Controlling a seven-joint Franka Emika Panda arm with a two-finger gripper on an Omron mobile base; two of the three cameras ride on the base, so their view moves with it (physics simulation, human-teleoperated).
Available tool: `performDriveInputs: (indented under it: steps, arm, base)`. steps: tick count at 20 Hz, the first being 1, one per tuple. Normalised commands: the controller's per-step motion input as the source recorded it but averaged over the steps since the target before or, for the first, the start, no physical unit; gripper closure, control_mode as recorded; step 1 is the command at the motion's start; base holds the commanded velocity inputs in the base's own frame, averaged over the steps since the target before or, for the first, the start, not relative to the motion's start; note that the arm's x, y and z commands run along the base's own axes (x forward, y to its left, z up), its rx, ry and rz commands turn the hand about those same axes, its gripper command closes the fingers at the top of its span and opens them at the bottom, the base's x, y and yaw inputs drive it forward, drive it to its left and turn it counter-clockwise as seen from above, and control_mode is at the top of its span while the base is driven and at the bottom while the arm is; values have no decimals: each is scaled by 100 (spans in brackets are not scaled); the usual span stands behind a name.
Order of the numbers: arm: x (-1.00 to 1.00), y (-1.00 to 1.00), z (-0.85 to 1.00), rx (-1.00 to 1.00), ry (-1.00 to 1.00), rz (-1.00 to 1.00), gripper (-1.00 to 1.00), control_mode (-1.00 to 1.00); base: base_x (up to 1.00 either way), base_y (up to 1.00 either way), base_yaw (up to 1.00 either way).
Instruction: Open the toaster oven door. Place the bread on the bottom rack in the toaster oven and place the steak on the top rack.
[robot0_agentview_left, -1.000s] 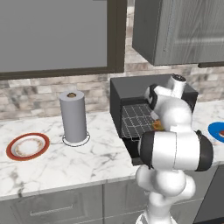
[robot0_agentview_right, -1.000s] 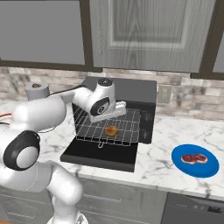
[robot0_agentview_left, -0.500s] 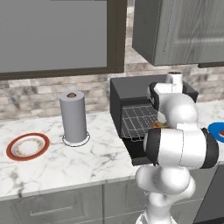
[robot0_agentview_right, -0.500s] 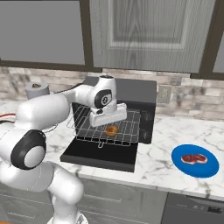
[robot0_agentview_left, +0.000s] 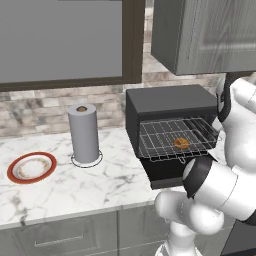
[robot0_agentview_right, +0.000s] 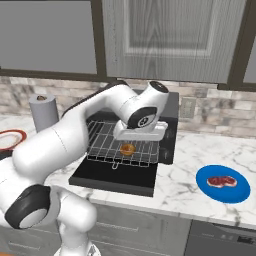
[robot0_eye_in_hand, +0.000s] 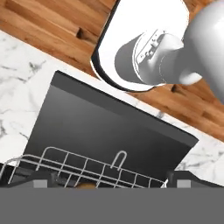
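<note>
The bread (robot0_agentview_right: 127, 149) now rests on the toaster oven's pulled-out bottom rack (robot0_agentview_right: 102, 148). The gripper (robot0_agentview_right: 139, 134) has lifted just above it, jaws wide and empty. The steak (robot0_agentview_right: 221, 181) waits on its blue plate (robot0_agentview_right: 240, 192), right of the oven.

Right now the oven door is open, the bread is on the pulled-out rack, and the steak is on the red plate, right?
Almost. The steak lies on the blue plate, as the right base view shows. The toaster oven door is open, and the bread sits on the pulled-out bottom rack.
</note>
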Motion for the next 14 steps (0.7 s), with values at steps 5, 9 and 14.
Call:
performDriveInputs:
  steps: [5, 9, 14]
  arm:
    - [-18, -45, 2, -29, 4, 5, -100, -100]
    - [-20, -51, -12, -37, 1, 44, -100, -100]
    - [-21, -69, -22, -24, 2, 66, -100, -100]
  base:
    - [0, 0, 0]
    - [0, 0, 0]
    - [0, 0, 0]
